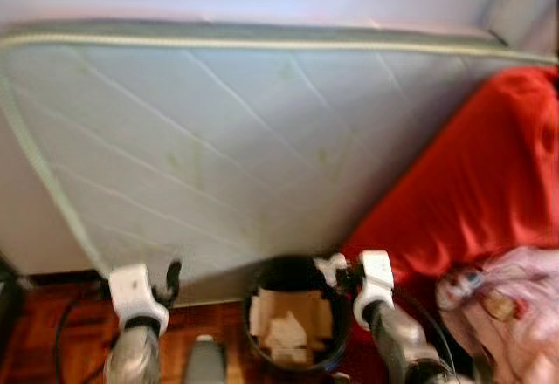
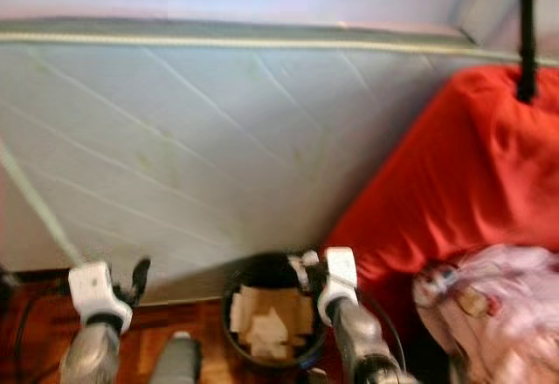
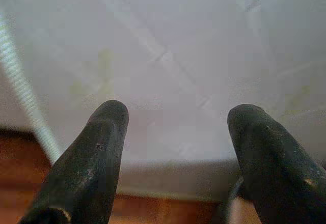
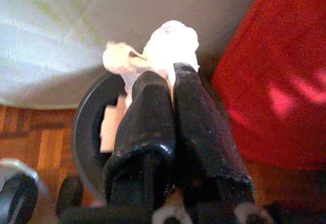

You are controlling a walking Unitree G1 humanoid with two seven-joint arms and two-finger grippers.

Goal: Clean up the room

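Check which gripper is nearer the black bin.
Right. The right gripper, fingers shut on a crumpled white tissue, sits at the black bin rim; the left gripper hangs open off to the bin's left.

A reddish wooden floor (image 1: 52, 336) carries a black bin (image 1: 293, 323) of cardboard scraps, with a pale mattress (image 1: 244, 140) standing at its twelve o'clock.

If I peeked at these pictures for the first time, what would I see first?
A big pale mattress leaning up against the wall, and beside it, on the robot's right, a bright red cover. Below them a black bin stands on the wood floor with cardboard scraps inside. The right gripper is over the bin, jaws shut on a white paper wad.
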